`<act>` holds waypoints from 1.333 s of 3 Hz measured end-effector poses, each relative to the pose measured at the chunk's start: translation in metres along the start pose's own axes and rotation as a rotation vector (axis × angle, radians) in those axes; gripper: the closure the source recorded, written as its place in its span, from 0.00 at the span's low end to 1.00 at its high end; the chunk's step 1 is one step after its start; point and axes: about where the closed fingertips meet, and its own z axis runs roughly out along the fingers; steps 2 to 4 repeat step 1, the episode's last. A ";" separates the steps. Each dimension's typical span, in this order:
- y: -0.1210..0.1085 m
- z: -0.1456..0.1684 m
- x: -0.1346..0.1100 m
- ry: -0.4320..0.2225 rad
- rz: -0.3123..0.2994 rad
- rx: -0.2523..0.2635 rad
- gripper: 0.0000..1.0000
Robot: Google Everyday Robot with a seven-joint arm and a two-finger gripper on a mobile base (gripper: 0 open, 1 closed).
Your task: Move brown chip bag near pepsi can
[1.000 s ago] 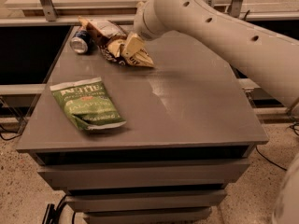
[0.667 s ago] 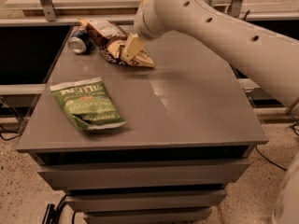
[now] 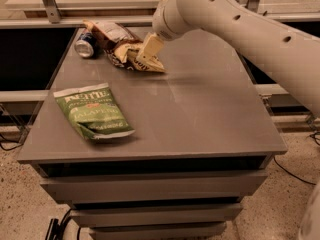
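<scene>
The brown chip bag (image 3: 116,40) lies crumpled at the far left of the grey table (image 3: 200,114). The pepsi can (image 3: 85,45), small and blue with a silver top, lies on its side just left of the bag, touching or nearly touching it. My gripper (image 3: 148,54) hangs from the white arm (image 3: 240,29) and sits at the bag's right end, low over the table.
A green chip bag (image 3: 93,113) lies flat near the table's front left. A metal rail and a post (image 3: 47,1) run behind the table. Drawers (image 3: 150,189) sit below the tabletop. Cables lie on the floor at both sides.
</scene>
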 end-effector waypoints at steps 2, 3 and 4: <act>-0.003 -0.010 0.007 0.004 0.007 0.000 0.00; -0.003 -0.010 0.007 0.004 0.007 0.000 0.00; -0.003 -0.010 0.007 0.004 0.007 0.000 0.00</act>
